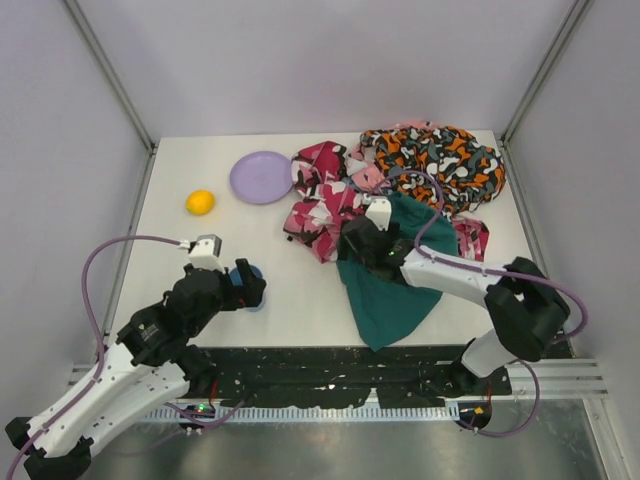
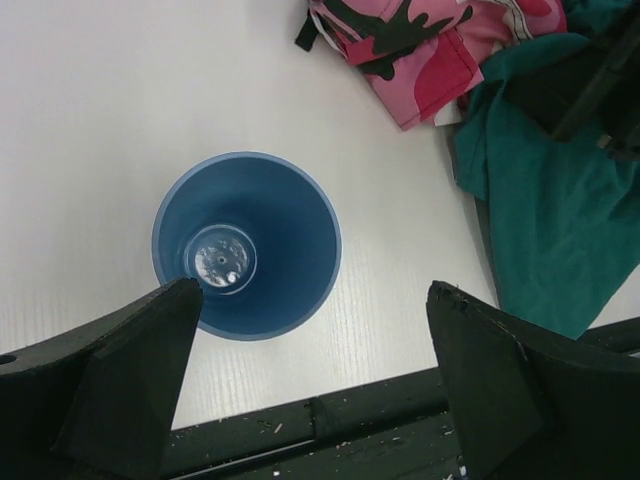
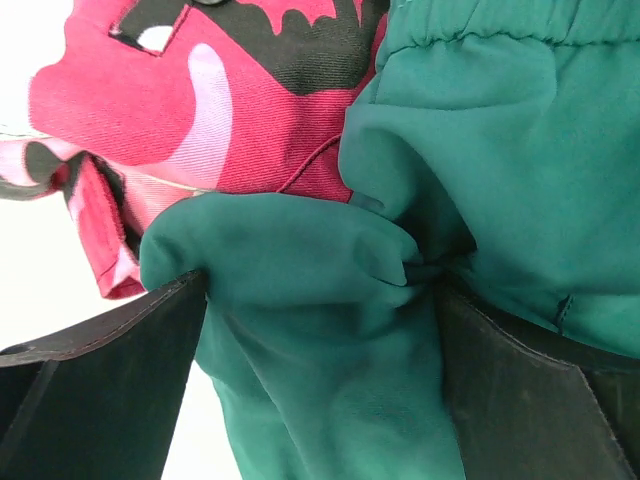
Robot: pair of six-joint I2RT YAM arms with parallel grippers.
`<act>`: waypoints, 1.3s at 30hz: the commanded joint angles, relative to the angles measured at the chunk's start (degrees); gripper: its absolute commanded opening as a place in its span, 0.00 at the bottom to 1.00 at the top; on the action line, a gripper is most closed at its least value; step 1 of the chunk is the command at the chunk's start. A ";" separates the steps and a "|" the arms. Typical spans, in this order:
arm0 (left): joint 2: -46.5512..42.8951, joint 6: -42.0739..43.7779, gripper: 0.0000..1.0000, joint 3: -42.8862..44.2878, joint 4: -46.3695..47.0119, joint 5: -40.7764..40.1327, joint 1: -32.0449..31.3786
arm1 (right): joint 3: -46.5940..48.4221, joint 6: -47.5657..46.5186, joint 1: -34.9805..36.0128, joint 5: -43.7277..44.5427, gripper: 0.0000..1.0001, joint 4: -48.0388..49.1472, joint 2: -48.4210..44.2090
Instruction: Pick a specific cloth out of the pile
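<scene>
Cloths in the pile (image 1: 400,190), counted from the top view: three. One is pink-white-black patterned (image 1: 325,190), one orange-grey-black patterned (image 1: 440,160), and one plain dark teal-green (image 1: 385,295). Other items are one lilac plate (image 1: 262,177), one yellow-orange fruit (image 1: 200,202) and one blue cup (image 2: 245,245).

The sky-blue cloth shows in none of the three views, so its look and its place cannot be told.

The right gripper (image 3: 320,285) is down on the left side of the teal cloth. Its jaws stand wide, with a bunched fold of teal fabric between the fingers and the pink patterned cloth just beyond.

The left gripper (image 2: 312,295) hangs over the upright cup with its jaws wide and touches nothing.

The pile fills the far right of the white table (image 1: 200,270). The orange cloth lies toward the far right corner, and the teal cloth's tip reaches almost to the near edge. The plate touches the pink cloth on the left. Bare table lies between the fruit, the cup and the pile, with walls on the left, far and right sides.
</scene>
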 commanded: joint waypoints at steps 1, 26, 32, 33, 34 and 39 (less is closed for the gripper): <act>0.58 0.57 1.00 0.52 2.08 0.69 0.21 | 5.85 5.46 1.63 6.12 0.95 6.26 8.68; 8.21 1.97 1.00 4.91 8.83 5.95 0.21 | 24.64 -6.39 -18.73 6.05 0.05 -2.71 7.29; 22.87 3.55 1.00 11.31 14.03 12.55 0.22 | 37.57 -4.47 -28.50 -5.54 0.05 -5.69 12.03; 25.78 3.82 1.00 12.63 14.64 13.25 0.21 | 40.11 -4.55 -29.38 -6.87 0.05 -6.13 12.56; 28.24 4.17 1.00 14.47 15.52 13.69 0.21 | 41.61 -4.20 -31.04 -9.41 0.05 -6.31 13.26; 41.60 6.10 1.00 21.25 19.47 15.89 0.21 | 50.48 -1.48 -38.16 -21.55 0.05 -6.84 15.72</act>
